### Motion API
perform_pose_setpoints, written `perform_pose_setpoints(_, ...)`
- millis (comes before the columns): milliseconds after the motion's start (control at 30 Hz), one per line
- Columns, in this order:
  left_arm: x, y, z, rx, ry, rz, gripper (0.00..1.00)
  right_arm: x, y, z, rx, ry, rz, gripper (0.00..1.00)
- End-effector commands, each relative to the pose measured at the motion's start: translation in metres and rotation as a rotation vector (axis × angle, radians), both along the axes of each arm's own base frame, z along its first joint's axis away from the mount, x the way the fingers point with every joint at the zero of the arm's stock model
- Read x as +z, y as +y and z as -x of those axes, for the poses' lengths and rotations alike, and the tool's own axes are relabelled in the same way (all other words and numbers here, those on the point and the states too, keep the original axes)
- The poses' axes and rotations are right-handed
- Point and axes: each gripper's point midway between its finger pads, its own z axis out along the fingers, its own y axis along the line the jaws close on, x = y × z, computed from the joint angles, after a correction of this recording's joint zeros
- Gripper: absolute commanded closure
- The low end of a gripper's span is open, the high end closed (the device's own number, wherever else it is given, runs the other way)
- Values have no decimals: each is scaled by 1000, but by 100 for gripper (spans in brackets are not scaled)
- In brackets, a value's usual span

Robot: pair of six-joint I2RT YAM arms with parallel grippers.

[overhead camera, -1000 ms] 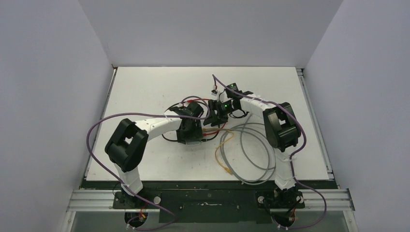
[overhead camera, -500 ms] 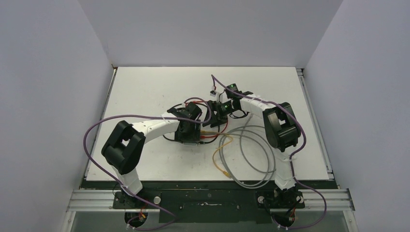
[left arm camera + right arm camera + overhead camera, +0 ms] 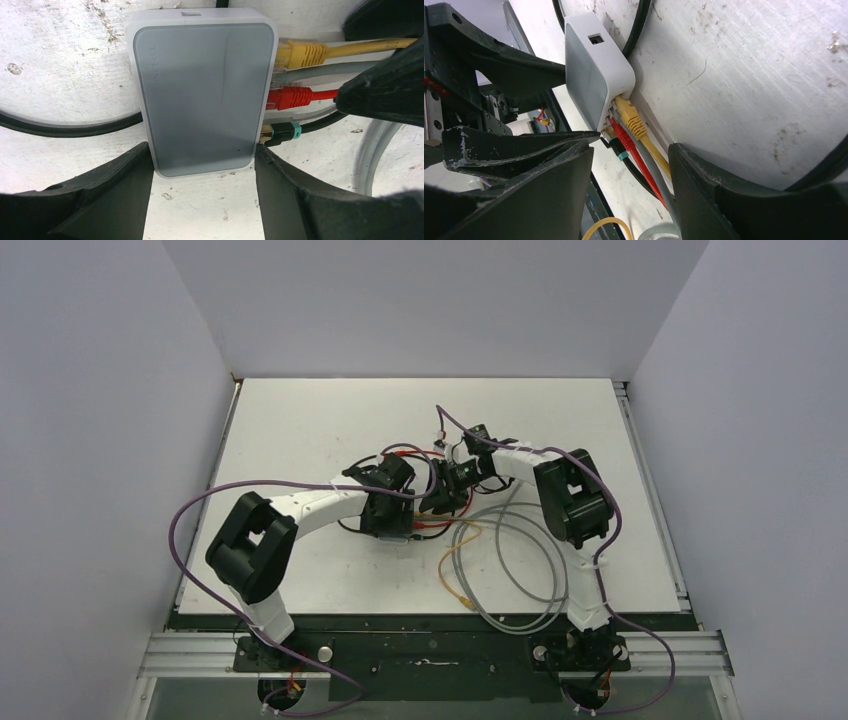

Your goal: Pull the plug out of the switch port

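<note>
Near the table (image 3: 300, 430) centre, the left claw (image 3: 201, 167) is clamped on the switch (image 3: 200, 95), a finger pressing each side at its 6 o'clock end in the left wrist view. Yellow plug (image 3: 300, 50), grey plug (image 3: 281, 75), red plug (image 3: 292, 97) and black plug (image 3: 282, 132) sit along its 3 o'clock edge. Beyond them the right claw (image 3: 631, 150) stands apart, straddling the cables (image 3: 658, 182).

A robotics lab test cell seen from above. A scuffed white tabletop (image 3: 300, 420) is boxed in on three sides by plain pale walls (image 3: 90, 440). Two robot arms (image 3: 250, 545) are bolted to a black base plate (image 3: 430, 645) on aluminium rails (image 3: 190, 652). A small grey switch (image 3: 200, 95) with coloured network cables (image 3: 300, 51) plugged in lies on the table.
</note>
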Motion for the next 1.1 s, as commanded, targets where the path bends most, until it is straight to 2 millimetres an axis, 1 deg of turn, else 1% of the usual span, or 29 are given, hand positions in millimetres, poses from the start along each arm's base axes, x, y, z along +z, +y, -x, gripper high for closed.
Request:
perform_pose_setpoints(0, 6, 2, 4, -21, -5, 9, 100, -7, 10, -2, -25, 22, -48, 43)
perform_pose_setpoints(133, 8, 1, 2, -11, -15, 16, 100, -16, 13, 0, -36, 55, -45, 47)
perform_pose_setpoints(367, 8, 0, 1, -7, -12, 21, 100, -34, 13, 6, -55, 123, -31, 54)
perform_pose_setpoints(467, 8, 0, 1, -6, -15, 21, 100, -40, 13, 8, -71, 146, -34, 56)
perform_pose_setpoints(567, 9, 1, 1, -3, -15, 21, 100, -44, 15, 8, -87, 166, -47, 63)
perform_pose_setpoints(967, 12, 3, 1, 3, -16, 19, 100, -53, 23, 6, -122, 211, -91, 63)
perform_pose_setpoints(1067, 12, 2, 1, 3, -15, 22, 100, -52, 27, 6, -113, 199, -108, 66)
